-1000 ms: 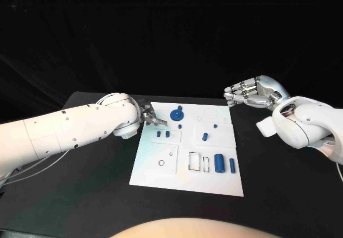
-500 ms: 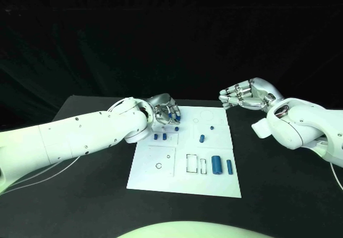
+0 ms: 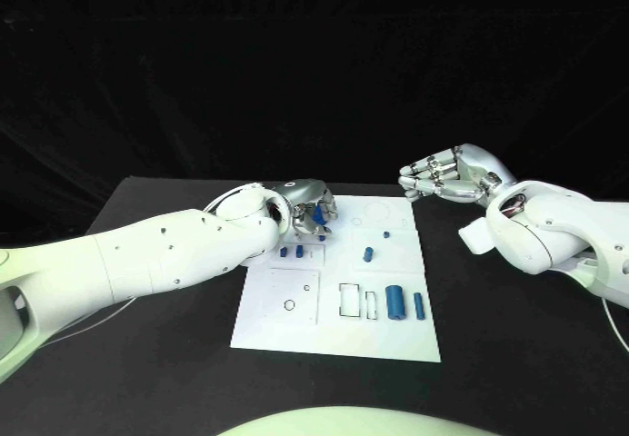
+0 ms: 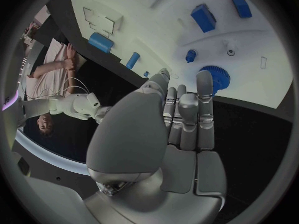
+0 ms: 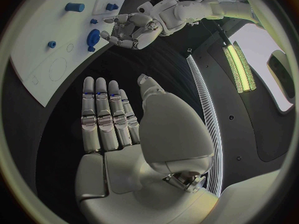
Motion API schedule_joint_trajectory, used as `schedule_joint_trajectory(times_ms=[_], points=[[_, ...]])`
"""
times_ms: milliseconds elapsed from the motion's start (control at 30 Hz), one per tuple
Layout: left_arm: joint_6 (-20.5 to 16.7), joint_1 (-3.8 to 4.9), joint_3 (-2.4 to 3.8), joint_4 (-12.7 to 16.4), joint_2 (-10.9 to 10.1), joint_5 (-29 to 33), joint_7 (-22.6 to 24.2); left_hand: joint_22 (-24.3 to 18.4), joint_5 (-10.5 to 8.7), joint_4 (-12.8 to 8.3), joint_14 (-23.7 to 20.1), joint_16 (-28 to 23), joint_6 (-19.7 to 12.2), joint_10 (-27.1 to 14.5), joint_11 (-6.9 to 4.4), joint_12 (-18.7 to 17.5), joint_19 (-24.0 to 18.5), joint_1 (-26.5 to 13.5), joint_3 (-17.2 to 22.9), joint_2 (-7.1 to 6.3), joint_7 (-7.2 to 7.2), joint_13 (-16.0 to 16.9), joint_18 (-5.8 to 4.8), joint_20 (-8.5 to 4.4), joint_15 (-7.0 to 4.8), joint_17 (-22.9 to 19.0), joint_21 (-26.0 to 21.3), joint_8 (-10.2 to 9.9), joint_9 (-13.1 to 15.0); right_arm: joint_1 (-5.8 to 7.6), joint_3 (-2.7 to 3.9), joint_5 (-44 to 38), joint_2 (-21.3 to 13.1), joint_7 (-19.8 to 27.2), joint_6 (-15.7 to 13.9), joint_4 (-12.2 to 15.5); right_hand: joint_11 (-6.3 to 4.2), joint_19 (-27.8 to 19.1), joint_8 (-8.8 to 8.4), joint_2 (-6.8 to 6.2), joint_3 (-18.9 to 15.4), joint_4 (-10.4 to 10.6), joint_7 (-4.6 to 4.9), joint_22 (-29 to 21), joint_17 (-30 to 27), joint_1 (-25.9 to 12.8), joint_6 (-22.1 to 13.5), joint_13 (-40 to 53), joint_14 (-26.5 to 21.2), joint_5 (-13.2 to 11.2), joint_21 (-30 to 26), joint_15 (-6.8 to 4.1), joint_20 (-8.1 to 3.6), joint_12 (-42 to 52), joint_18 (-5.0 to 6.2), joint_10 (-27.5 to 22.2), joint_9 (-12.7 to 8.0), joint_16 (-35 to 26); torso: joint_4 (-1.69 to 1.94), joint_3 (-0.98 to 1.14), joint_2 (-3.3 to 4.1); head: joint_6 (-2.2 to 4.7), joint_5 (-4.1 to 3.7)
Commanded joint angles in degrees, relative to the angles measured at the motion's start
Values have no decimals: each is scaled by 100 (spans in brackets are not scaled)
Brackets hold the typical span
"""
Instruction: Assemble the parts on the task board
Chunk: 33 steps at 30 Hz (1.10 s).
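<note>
Left hand (image 3: 309,211) hovers over the blue gear (image 4: 216,77) (fingers extended) — empty.

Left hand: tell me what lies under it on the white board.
The left hand hovers over the white board's far corner, above a blue gear and a small blue peg. Whatever sits beneath its palm is covered.

Left hand (image 4: 181,129) over the far left part of the white task board (image 4: 156,30), fingers (image 4: 206,92) straight and together, nothing held — tips just short of a blue gear (image 4: 218,77), blue parts beyond.
</note>
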Motion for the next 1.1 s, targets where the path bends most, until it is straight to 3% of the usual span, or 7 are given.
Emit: schedule_joint_trajectory(times_ms=[33,500,1100], points=[[465,-5,4,-81,57,-448,-28,481,9,-7,192,343,113,92,6,-110,274,7,-61,7,0,-107,-109,-7,-6,286,427,-105,-37,-4,0,-46,9,29,58,8,-11,9,-10,26,-7,-33,3,-5,-5,-32,-52,0,-42,26,-34,16,36,8,-14,-32,8,-26,-3,6,-3,-18,11],[719,-35,7,-404,264,-570,-158,1394,14,-28,469,865,337,393,-41,-310,724,48,-24,88,-6,-302,-266,-31,-47,710,1220,-310,-92,-7,0,-46,18,35,50,11,-11,9,-9,33,-6,-42,3,-11,-8,-24,-52,0,-42,30,-36,16,37,8,-14,-34,8,-25,2,5,-4,-35,-4],[682,-86,9,-624,360,-564,-118,1694,22,-93,523,993,577,728,-106,-506,805,185,243,190,-21,-435,-309,-81,-104,737,1490,-437,-110,-7,1,-46,45,60,31,12,-12,12,-7,45,-4,-50,2,-17,-10,-20,-49,1,-39,36,-37,15,37,11,-13,-32,9,-22,5,3,-7,-52,13]])
